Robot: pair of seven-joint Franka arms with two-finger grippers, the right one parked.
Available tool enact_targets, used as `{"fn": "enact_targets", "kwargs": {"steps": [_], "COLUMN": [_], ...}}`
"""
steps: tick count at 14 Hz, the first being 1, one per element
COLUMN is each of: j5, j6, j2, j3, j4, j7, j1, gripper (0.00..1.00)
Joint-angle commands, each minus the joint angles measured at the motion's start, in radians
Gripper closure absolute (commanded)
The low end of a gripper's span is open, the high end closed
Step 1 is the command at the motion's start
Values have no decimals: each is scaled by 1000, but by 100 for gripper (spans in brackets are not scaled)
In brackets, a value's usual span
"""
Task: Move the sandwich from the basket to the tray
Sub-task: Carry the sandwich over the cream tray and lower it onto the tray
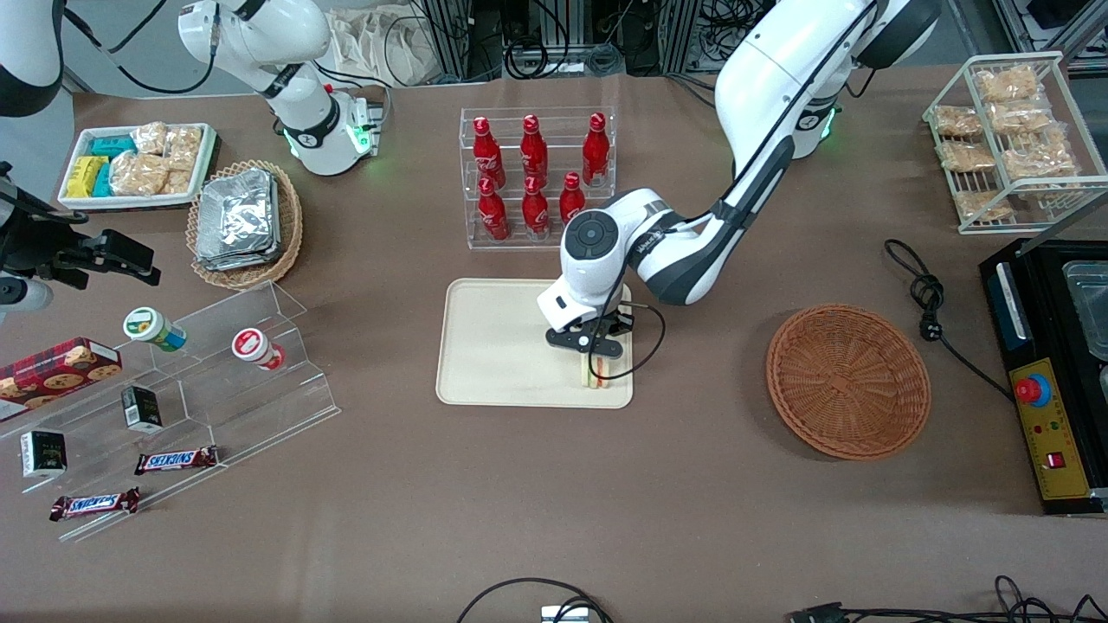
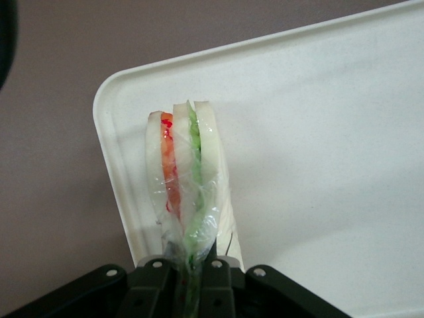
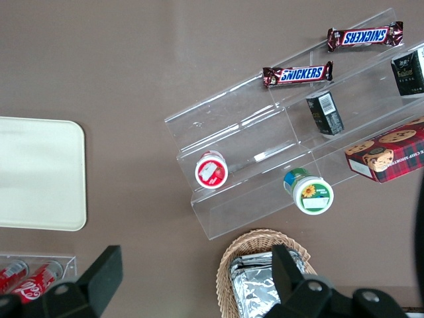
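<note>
Over the cream tray (image 1: pixel 493 346), at the corner nearest the front camera on the working arm's end, the left gripper (image 1: pixel 595 353) holds the wrapped wedge sandwich (image 1: pixel 594 374) on edge, its filling layers facing up toward the wrist. From the wrist camera the fingers (image 2: pixel 156 281) are closed narrowly on the sandwich (image 2: pixel 185 192), pinching the bread faces together so the red-orange and green layers stand as upright stripes; gripping across the flat faces is likely the only way a two-finger hand can keep such a thin wedge from slipping. The tray's rounded rim (image 2: pixel 106 126) shows just beside the sandwich, so the load sits close to the edge, though seemingly inside it. Whether the lower tip already touches the tray surface cannot be told. The reddish-brown wicker basket (image 1: pixel 848 381) lies well apart from the tray toward the working arm's end, with nothing in it, but the sandwich is being set down on the tray and release appears to be imminent.
</note>
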Motion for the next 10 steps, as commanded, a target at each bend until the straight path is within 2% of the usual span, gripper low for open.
{"fn": "enact_targets", "kwargs": {"steps": [1, 3, 4, 5, 10], "j5": [20, 20, 20, 22, 14], "j6": [18, 20, 23, 24, 24], "j2": [1, 7, 7, 7, -25], "j3": [6, 8, 8, 9, 12], "j4": [-6, -6, -6, -8, -8], "j7": [-38, -41, -41, -39, -33], "j1": [-7, -7, -7, -7, -7], "gripper": [55, 40, 27, 0, 0]}}
